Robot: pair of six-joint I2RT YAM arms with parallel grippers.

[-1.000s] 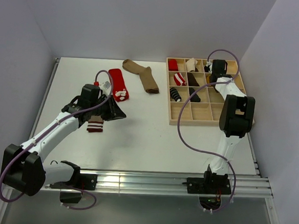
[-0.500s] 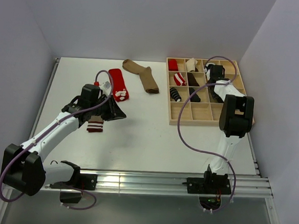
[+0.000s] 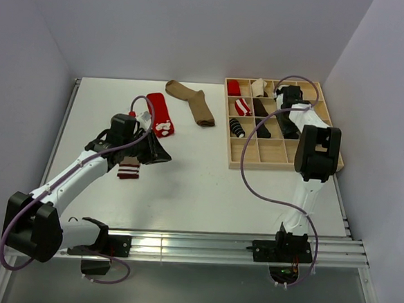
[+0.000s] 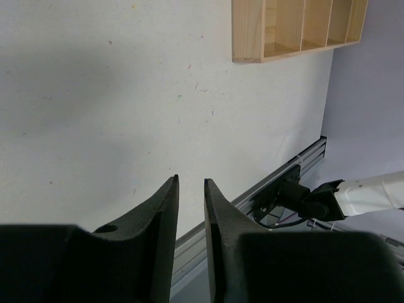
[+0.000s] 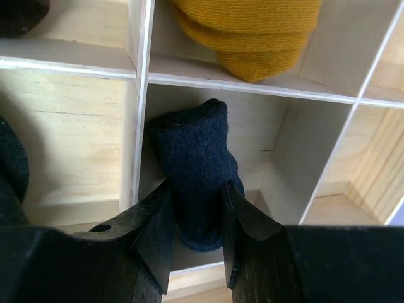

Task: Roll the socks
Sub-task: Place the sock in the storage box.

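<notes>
My right gripper (image 5: 197, 186) is shut on a rolled navy sock (image 5: 189, 145) standing in a compartment of the wooden tray (image 5: 142, 95); its fingers press into both sides of the roll. In the top view this gripper (image 3: 283, 96) is over the tray's back rows. My left gripper (image 3: 165, 156) hangs well above the table's left middle. In the left wrist view its jaws (image 4: 190, 182) are nearly shut with a thin gap and hold nothing. A tan sock with a maroon-white striped cuff (image 3: 128, 168) lies partly under the left arm. A red sock (image 3: 160, 110) and a brown sock (image 3: 191, 101) lie flat behind it.
The wooden tray (image 3: 256, 164) stands at the right with several rolled socks in its compartments, among them a mustard one (image 5: 252, 31) behind the navy roll. The tray's corner (image 4: 249, 31) and the metal rail (image 4: 265, 189) at the near table edge show in the left wrist view.
My right gripper has shifted a little left and nearer over the tray's back rows. The left arm and the loose socks have not moved.
</notes>
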